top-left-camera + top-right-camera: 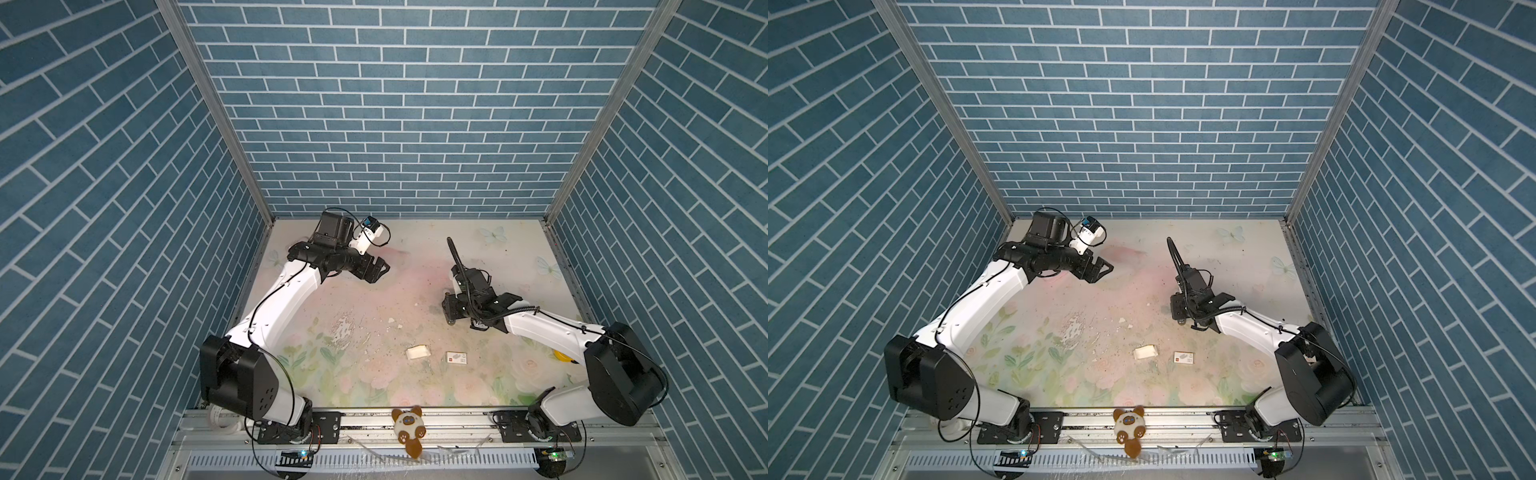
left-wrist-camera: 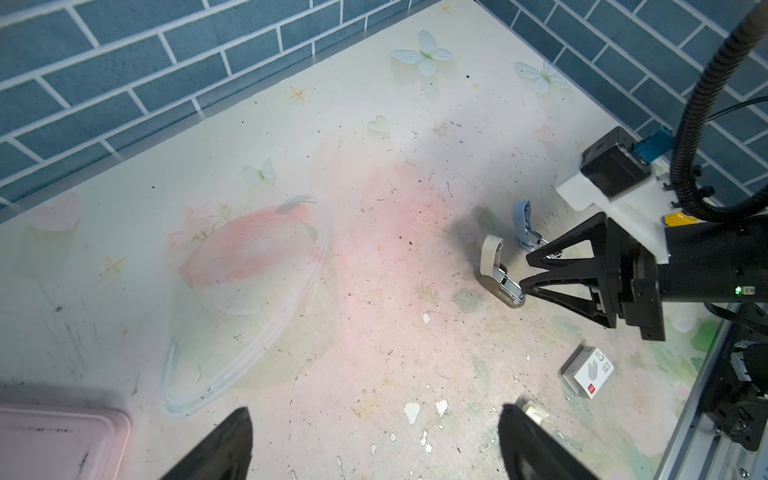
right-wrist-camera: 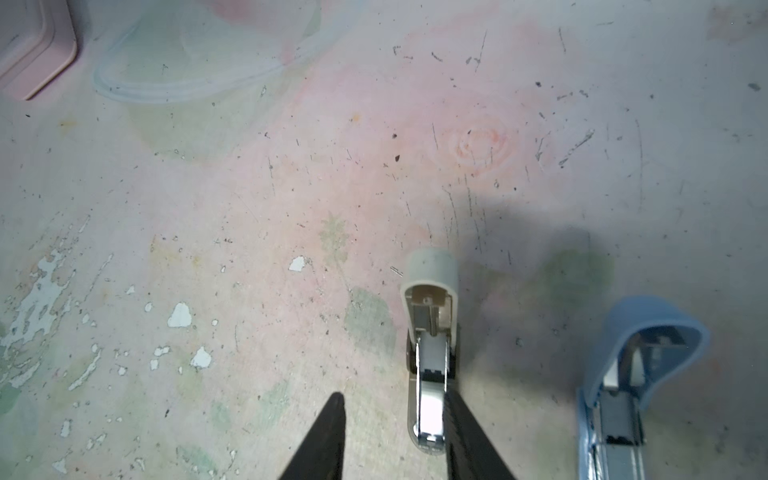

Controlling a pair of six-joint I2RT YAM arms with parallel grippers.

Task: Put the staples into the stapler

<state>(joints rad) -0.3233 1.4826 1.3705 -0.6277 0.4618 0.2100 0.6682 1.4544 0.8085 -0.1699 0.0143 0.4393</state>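
Beige stapler [image 3: 432,332] lies open, whether loaded unclear; right fingers [image 3: 324,440] spread around its front, left fingers [image 2: 224,449] wide, empty; closing remains.

Even bright light, soft grey shadow on the tabletop [image 3: 291,187] beside the beige stapler [image 3: 430,266], glare on its metal channel, right wrist view hazy.

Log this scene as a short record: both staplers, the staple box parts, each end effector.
beige stapler: lid up, on the table
blue stapler: lid up, beside the beige one
white tray: on the table, out of its sleeve
sleeve: beside the tray, apart from it
left end effector: open, empty
right end effector: open, one finger at the beige stapler's side
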